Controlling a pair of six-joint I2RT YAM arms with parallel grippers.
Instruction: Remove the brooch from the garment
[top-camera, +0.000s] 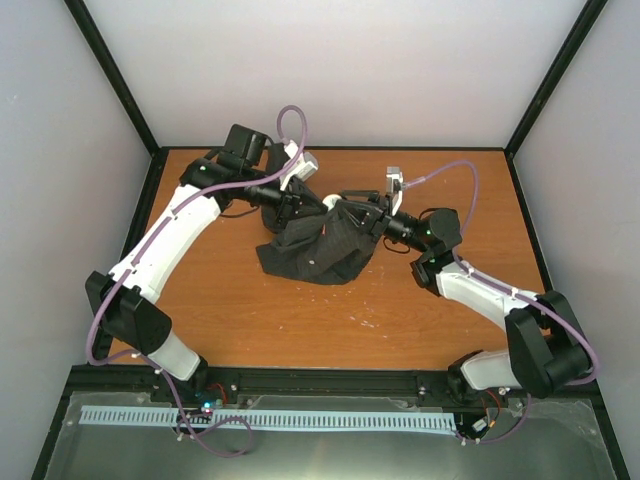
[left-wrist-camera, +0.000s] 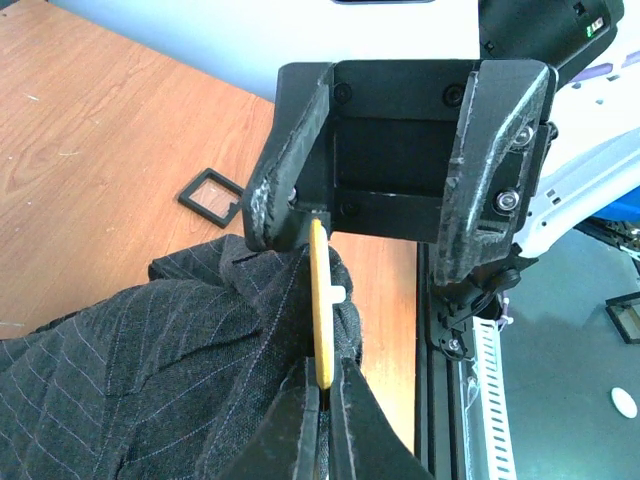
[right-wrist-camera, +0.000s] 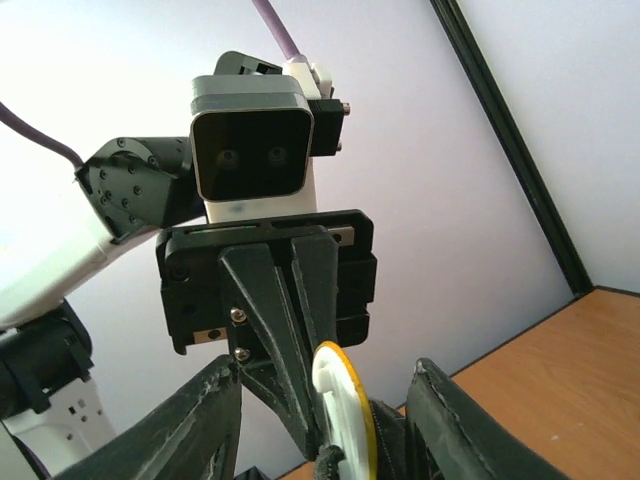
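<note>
The brooch (left-wrist-camera: 320, 300) is a thin golden-yellow disc with a white back, seen edge-on. My left gripper (left-wrist-camera: 325, 365) is shut on its lower edge. The dark pinstriped garment (left-wrist-camera: 150, 370) bunches around the disc, and cloth still clings to its lower part. My right gripper (right-wrist-camera: 325, 370) faces the left one and is open, with a finger (right-wrist-camera: 190, 430) on each side of the brooch (right-wrist-camera: 345, 410). In the top view both grippers, left (top-camera: 318, 203) and right (top-camera: 352, 212), meet at the raised top of the garment (top-camera: 310, 255); the brooch's white back shows there.
A small black square tray (left-wrist-camera: 210, 195) lies on the orange-brown table (top-camera: 300, 320) just beyond the garment. A black frame and a white slotted rail (top-camera: 270, 420) run along the near edge. Enclosure walls stand on three sides.
</note>
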